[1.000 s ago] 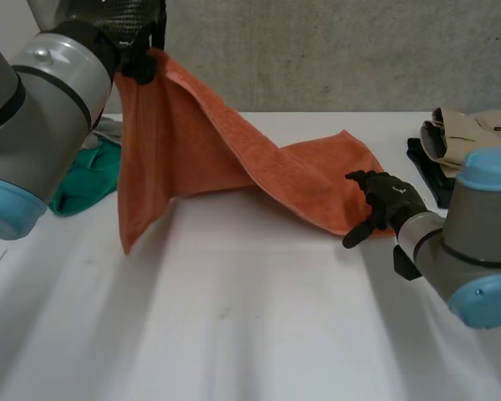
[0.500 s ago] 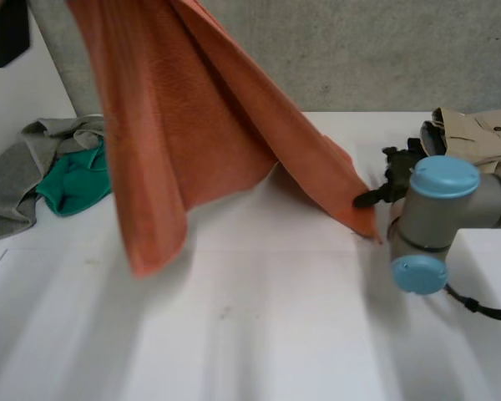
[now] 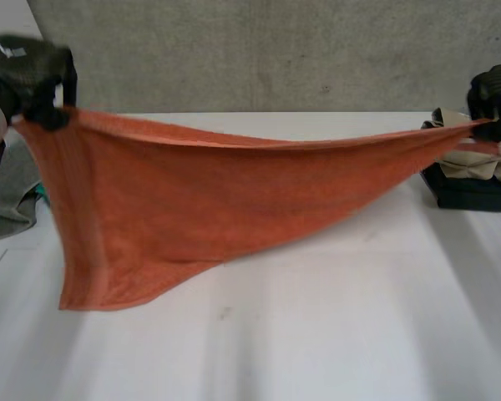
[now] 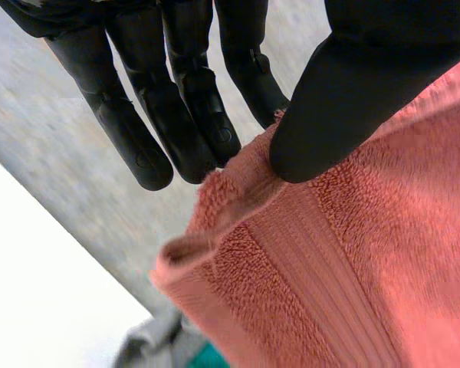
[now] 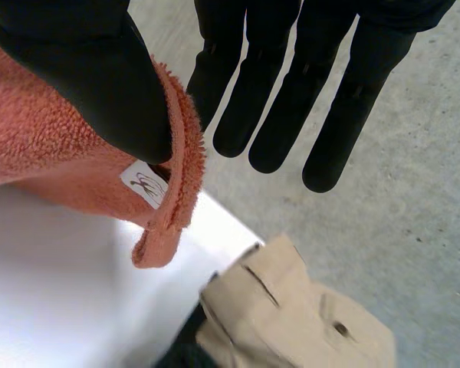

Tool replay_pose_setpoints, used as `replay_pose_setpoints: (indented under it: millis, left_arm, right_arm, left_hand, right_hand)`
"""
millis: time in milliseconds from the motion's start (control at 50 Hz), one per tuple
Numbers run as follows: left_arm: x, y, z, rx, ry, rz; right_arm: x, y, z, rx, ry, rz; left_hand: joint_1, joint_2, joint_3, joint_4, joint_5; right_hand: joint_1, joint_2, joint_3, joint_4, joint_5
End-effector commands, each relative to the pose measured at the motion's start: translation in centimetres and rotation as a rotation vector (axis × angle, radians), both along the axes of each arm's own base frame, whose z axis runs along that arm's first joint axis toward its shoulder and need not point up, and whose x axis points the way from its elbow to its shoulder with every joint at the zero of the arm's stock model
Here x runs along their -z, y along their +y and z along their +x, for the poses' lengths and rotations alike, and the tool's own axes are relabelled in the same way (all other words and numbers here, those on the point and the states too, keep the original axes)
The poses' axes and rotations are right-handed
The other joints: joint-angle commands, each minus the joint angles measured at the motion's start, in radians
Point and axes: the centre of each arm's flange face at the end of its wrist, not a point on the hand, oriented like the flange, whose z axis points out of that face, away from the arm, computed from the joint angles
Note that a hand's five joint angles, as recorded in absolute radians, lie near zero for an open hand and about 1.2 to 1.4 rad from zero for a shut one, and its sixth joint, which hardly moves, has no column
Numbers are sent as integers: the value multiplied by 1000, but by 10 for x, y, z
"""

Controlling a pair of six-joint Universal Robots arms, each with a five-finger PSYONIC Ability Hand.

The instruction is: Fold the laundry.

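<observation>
Laundry on the line: the robot's left hand [image 3: 29, 75] and right hand [image 3: 497, 96] hold an orange terry-cloth towel [image 3: 209, 192] stretched in the air above the white surface [image 3: 317, 334]. Each hand pinches a top corner between thumb and straight fingers. The towel spans from the surface's left edge to its right edge, and its free corner hangs low near the left. A small white label [image 5: 146, 184] shows at the right hand's corner. A crumpled grey garment [image 3: 4, 205] lies at the left edge. A beige garment [image 3: 476, 163] rests on dark folded clothing [image 3: 472, 194] at the right edge.
</observation>
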Motion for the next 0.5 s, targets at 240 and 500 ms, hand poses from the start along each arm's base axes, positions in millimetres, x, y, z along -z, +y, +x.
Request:
replay_pose_setpoints:
  millis: [240,500]
  left_arm:
    - [98,-48,-26,119,-353,245]
    - [-8,-131,-52,4,-209,-376]
  right_arm:
    - [39,8,19,-98,352,259]
    - [-27,-85,67,119,152,-396]
  left_hand:
    - [257,201,203,198,220]
    - [257,201,203,198,220]
  right_hand:
    - [257,221,214,203,239]
    - [257,221,214,203,239]
